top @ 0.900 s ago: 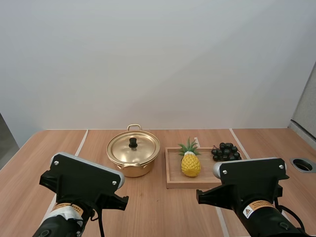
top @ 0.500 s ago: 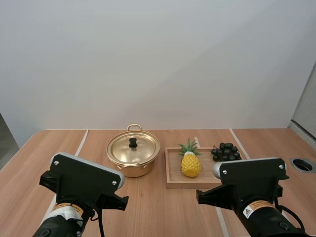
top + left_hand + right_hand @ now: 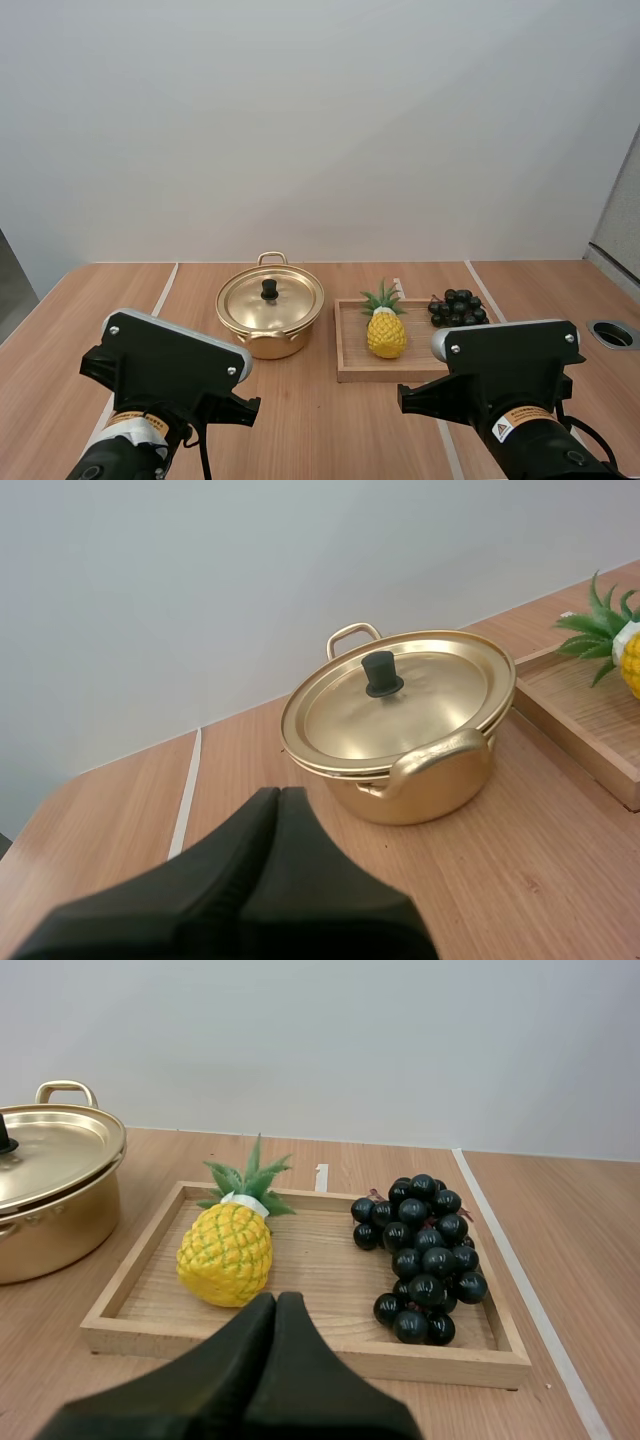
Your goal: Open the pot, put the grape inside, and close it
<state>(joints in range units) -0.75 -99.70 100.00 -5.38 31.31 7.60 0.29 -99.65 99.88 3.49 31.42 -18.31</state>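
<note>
A shallow wooden tray [image 3: 350,366], pale and straight-sided with a low raised rim, lies on the wood-grain table [image 3: 120,290]. Just off its left end, close but with a sliver of table between, stands the pot [image 3: 262,338]. It is round, of polished gold metal, with looped handles at its front and back. Its lid [image 3: 285,300] is on, a shallow brushed dome with a small black knob [image 3: 269,289] at the centre.

Inside the tray, toward its left end, lies a yellow pineapple [image 3: 386,334] with a scaly skin and a spiky green crown pointing to the tray's far rim. On the tray's right half rests the bunch of grapes [image 3: 458,307], glossy near-black beads heaped together, apart from the pineapple.

The high view lays all this out in a row. The left wrist view adds the pot's curved front handle and the lid's rolled edge overhanging the body. The right wrist view makes plain that the grapes lie within the tray's rim, and shows the grain of its floor.

The left gripper [image 3: 277,794] has its matte black fingers pressed together into one wedge, holding nothing. It sits left of the tray and short of the pot's front handle. The right gripper [image 3: 276,1300] is likewise closed tight and empty, before the tray's near rim, between pineapple and grapes.
</note>
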